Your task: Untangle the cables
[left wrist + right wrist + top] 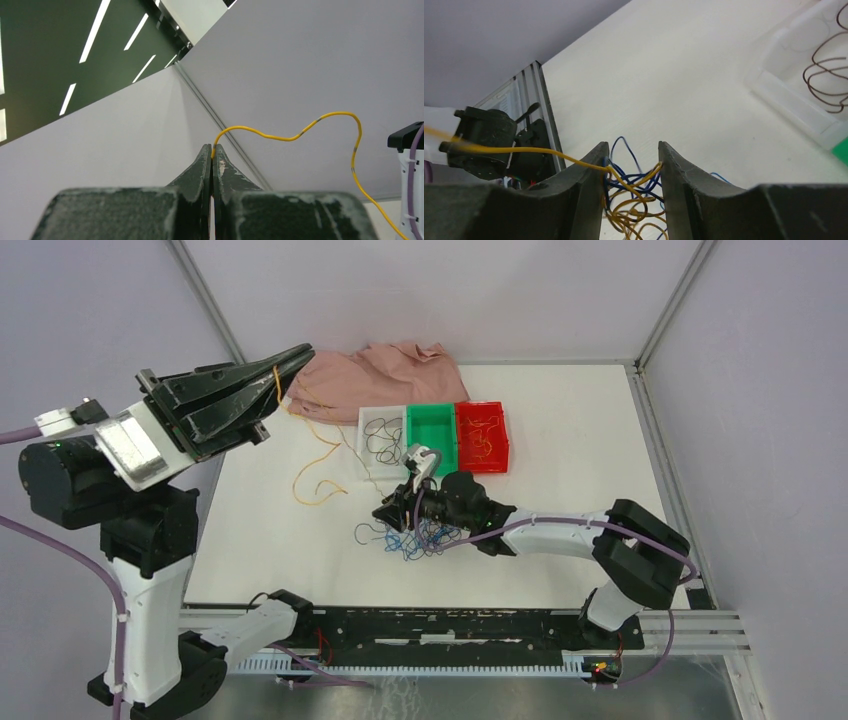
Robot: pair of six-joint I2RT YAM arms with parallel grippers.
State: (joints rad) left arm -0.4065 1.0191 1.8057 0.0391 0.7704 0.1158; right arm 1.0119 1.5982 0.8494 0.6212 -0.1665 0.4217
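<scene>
Over on the left, the left gripper [298,353] is raised high above the table's [570,470] far left corner, close to a crumpled pink cloth [390,368]. Its jaws are pressed tight together on one yellow wire [280,136], which comes out at the very tips, arcs away in a loose wave and drops out of view.

Lower down, the right gripper [392,508] is stretched out flat over the middle of the table, right at the main tangle of cables [415,538], a small knot of blue, yellow-orange and dark strands. From its wrist camera the jaws stand apart, straddling the blue and yellow loops [631,185]. One yellow strand [524,150] runs from that gap out to the left, up to the left gripper.

Behind the tangle sit three small bins side by side, touching:
- The clear bin [364,430] holds dark brown curls [385,443].
- The green bin [432,410] is in the middle.
- The red bin [500,430] holds yellow-orange wires [482,440].

A yellow-orange strand [318,475] hangs curled in the air from the left gripper.
</scene>
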